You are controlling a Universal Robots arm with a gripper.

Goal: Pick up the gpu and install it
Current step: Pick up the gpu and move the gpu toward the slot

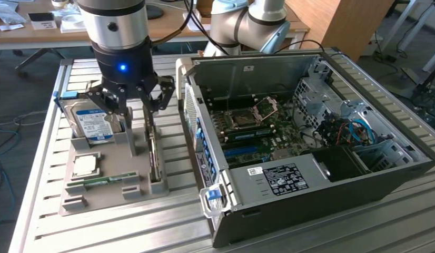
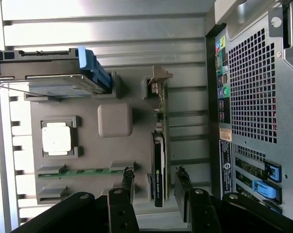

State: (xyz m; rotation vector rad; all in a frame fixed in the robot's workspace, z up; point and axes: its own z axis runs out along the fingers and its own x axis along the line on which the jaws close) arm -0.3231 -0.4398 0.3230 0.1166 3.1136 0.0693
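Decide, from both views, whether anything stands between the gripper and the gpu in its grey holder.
Nothing visible does. The open gripper hangs over the gpu, standing on edge in the grey holder, with fingers on either side of the card and bare gaps between. The hard drive stands apart in its own slot.

Nothing can be read for certain. The hard drive (image 1: 93,122) carries a blue-and-white label. The power supply (image 1: 240,185) bears a black label (image 1: 291,178) with white print and, seemingly, a barcode sticker (image 1: 255,171).
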